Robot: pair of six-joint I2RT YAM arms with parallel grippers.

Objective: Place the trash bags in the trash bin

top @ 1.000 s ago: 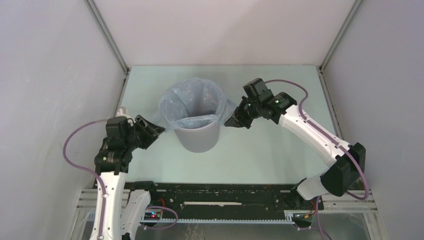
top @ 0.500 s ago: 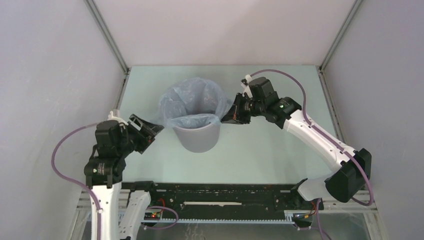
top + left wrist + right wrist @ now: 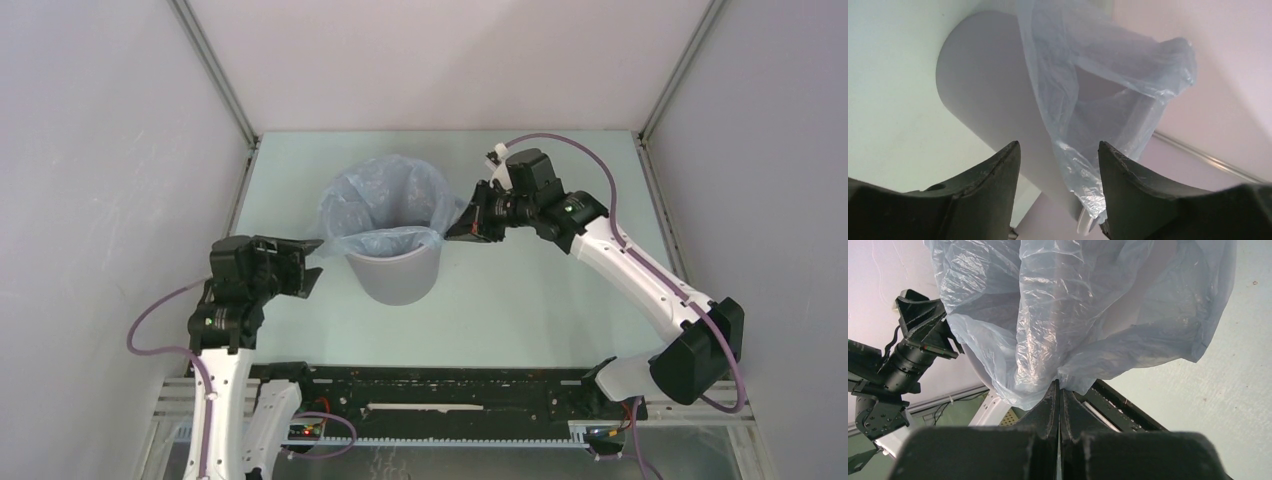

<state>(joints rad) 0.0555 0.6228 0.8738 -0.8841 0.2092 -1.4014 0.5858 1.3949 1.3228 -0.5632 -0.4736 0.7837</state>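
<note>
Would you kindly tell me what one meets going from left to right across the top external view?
Left end effector, open → plain grey round plastic bin → right end effector, shut on the pale blue translucent plastic bag draped over the bin.

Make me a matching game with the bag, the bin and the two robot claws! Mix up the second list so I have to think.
Things:
1. trash bag
2. trash bin
3. left gripper
4. right gripper

Colour or state:
A. grey and round
B. shut, pinching the plastic film
C. pale blue and wrinkly
D. open

Right pairs: 1-C, 2-A, 3-D, 4-B
</note>
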